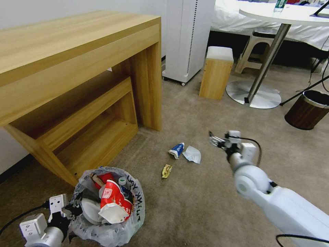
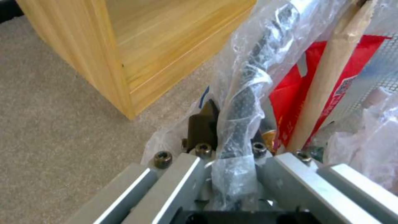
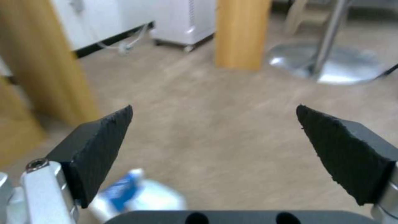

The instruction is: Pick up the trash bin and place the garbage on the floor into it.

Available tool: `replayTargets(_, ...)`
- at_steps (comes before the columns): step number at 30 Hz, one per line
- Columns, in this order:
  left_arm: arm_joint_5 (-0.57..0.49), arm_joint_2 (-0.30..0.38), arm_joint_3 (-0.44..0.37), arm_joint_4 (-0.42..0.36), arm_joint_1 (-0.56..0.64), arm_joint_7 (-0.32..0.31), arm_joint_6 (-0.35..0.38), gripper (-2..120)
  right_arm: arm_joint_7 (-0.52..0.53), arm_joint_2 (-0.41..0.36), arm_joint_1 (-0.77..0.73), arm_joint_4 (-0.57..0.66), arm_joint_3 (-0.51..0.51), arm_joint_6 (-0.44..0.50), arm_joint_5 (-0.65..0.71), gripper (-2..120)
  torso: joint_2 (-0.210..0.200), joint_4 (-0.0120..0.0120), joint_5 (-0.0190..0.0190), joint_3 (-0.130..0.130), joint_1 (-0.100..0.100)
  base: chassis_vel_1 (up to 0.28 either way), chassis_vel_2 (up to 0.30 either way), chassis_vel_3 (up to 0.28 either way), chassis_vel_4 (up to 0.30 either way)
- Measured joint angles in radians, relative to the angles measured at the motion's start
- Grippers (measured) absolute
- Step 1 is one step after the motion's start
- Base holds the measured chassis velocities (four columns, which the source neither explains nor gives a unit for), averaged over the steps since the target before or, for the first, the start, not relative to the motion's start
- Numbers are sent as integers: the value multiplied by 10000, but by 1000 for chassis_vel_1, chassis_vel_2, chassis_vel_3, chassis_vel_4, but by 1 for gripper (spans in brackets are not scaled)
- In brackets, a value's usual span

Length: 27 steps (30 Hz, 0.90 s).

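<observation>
Left hand (image 1: 70,206): nearest the robot, low on its left, pinched shut on the rim of the trash bin; the left wrist view shows the dark mesh rim and a fold of plastic bag caught between the two sides.
Trash bin (image 1: 132,202): on the floor beside the wooden table's leg, already well filled with a red wrapper, white paper and a wooden stick (image 2: 327,84). It looks light; the mesh wall is probably stiff enough to lift by the rim, but the bag is thin and slick, so the hold should include the rim itself and not plastic alone.
Floor (image 1: 192,209): beige short-pile carpet.
Yellow wrapper (image 1: 167,170): small, crumpled, lying alone just past the bin; weightless and soft, best pinched across its raised middle.
Blue-white wrapper (image 1: 177,150): a little farther, touching or almost touching the tissue; light, crinkly, likely to slip, so take it at its bunched end.
White tissue (image 1: 192,154): soft and flat, grip a raised fold.
Right hand (image 1: 217,140): in the air beyond the litter, spread wide and holding nothing; in its wrist view the blue-white wrapper lies below it.
Wooden table (image 1: 78,68): close by, along the robot's left.
</observation>
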Motion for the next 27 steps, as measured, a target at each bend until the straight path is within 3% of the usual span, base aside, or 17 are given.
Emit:
replayTargets(4, 144, -65, 59, 23, -88, 52, -35, 0, -610, 158, -1110, -893, 1299, 1396, -2195, 100, 0, -3, -3, 0, 0, 0, 0, 0, 0)
replayTargets(8, 315, -119, 71, 51, -152, 74, -70, 0, -144, 526, -1794, -1157, 2224, 1506, -2947, 100, 1, 0, 1, 0, 0, 0, 0, 0, 0)
replayTargets(10, 347, -142, 86, 50, -149, 98, -71, 0, -170, 579, -1982, -1104, 2498, 1596, -2942, 100, 0, -1, -1, 0, 0, 0, 0, 0, 0)
replayTargets(13, 429, -268, 168, 29, -153, 152, -80, 0, -1379, 778, -2115, -1089, 2946, 2754, -2302, 100, 0, -2, -3, -1, 0, 0, 0, 0, 0)
replayTargets(14, 429, -268, 168, 29, -153, 152, -80, 0, -1379, 778, -2115, -1089, 2946, 2754, -2302, 100, 0, -2, -3, -1, 0, 0, 0, 0, 0)
replayTargets(19, 660, -470, 235, -64, -38, 265, -141, 0, -4484, 1065, -2234, -1422, 3289, 4815, -1173, 100, 1, 3, -3, 0, 0, 0, 0, 0, 0)
replayTargets(21, 726, -535, 229, -131, 23, 302, -166, 0, -4911, 1134, -2399, -1532, 3309, 5220, -1324, 100, 0, -1, -2, 0, 0, 0, 0, 0, 0)
replayTargets(27, 1077, -705, 219, -167, 147, 429, -275, 0, -4648, 1226, -2604, -1649, 3286, 5292, -1668, 100, 1, 0, -2, 0, 0, 0, 0, 0, 0)
